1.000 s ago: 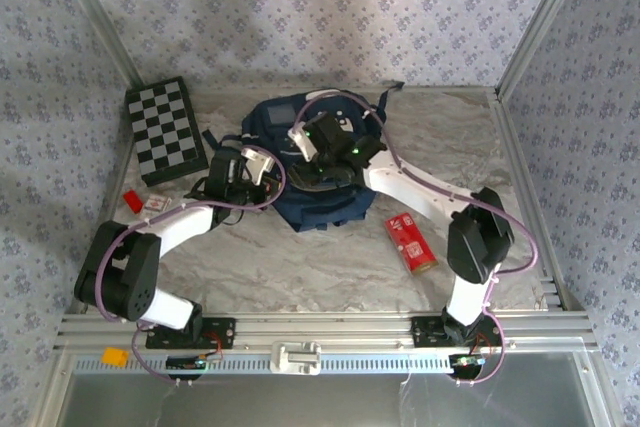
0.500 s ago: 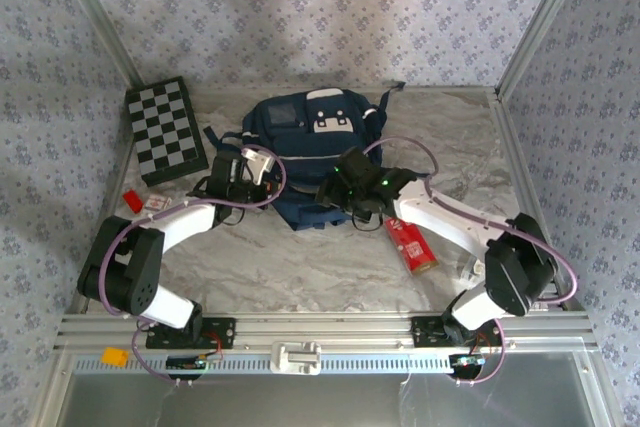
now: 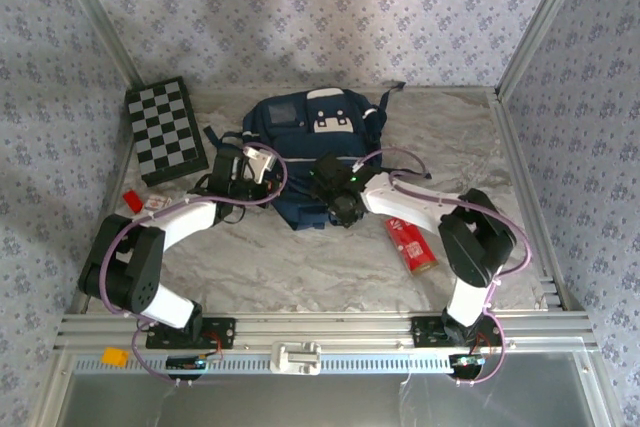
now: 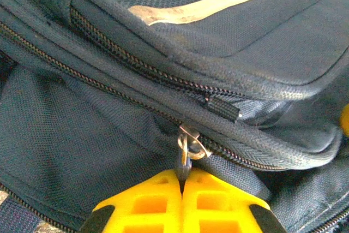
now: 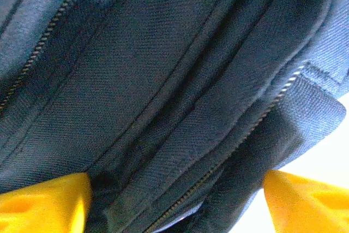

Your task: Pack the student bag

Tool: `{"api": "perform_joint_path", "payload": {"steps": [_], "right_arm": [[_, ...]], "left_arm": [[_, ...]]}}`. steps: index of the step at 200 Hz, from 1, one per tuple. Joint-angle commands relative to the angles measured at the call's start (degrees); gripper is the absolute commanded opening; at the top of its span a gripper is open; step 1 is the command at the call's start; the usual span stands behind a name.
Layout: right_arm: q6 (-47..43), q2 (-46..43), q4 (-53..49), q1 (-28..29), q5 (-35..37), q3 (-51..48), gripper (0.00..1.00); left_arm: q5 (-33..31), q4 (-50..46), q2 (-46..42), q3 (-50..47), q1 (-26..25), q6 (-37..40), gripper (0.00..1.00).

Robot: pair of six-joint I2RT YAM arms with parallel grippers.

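Observation:
The navy student bag (image 3: 305,132) lies flat at the middle of the table, white patches facing up. My left gripper (image 3: 258,169) is at its left side. In the left wrist view the yellow fingers (image 4: 158,200) are pressed together, shut on the dark zipper pull (image 4: 184,162) of a closed zipper. My right gripper (image 3: 338,203) is at the bag's near edge. In the right wrist view its yellow fingertips (image 5: 46,203) stand far apart, open, with the bag's fabric (image 5: 163,96) and a zipper line bulging between them.
A checkered board (image 3: 165,130) lies at the back left. A red can (image 3: 411,245) lies on its side to the right of the bag. A small red item (image 3: 133,201) and a white card (image 3: 156,203) sit by the left arm. Metal frame posts edge the table.
My right gripper left the top of the bag, swung out to the right, and now sits at the bag's near edge. The left gripper has stayed shut on the zipper pull.

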Motion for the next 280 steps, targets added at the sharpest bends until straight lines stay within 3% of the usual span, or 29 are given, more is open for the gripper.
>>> {"api": "perform_joint_path", "payload": {"steps": [1,24,44,67,156,225,280], "right_arm": [[1.74,2.2,-4.34,0.01,2.5,0.76,0.68],[-2.14,1.76,-2.95,-0.9,2.81,-1.19,0.45],[-6.44,1.77,-6.33,-1.94,0.83,-0.52,0.18],[-12.65,-0.44,-3.47,-3.66,-0.08,-2.55,0.0],[-32.55,-7.12,0.78,-11.39,-11.8,-9.39,0.0],[-37.84,-11.38,0.67,-12.87,-13.44,-12.68,0.0],[-40.96,-8.4,-0.15,-9.17,-15.71,-8.9,0.0]], "left_arm": [[-1.12,0.86,-0.02,2.49,-0.5,1.6,0.0],[-2.6,-0.32,-0.48,2.38,-0.5,3.01,0.0],[-4.76,-1.55,-0.8,2.3,-0.5,4.64,0.0],[-6.92,-1.99,-0.85,2.26,0.22,5.11,0.0],[-10.07,-5.3,5.89,9.33,3.43,0.45,0.0],[-13.9,-8.09,9.4,13.91,5.12,-0.93,0.0],[-11.17,-8.83,8.28,14.27,6.13,-5.08,0.0]]}}
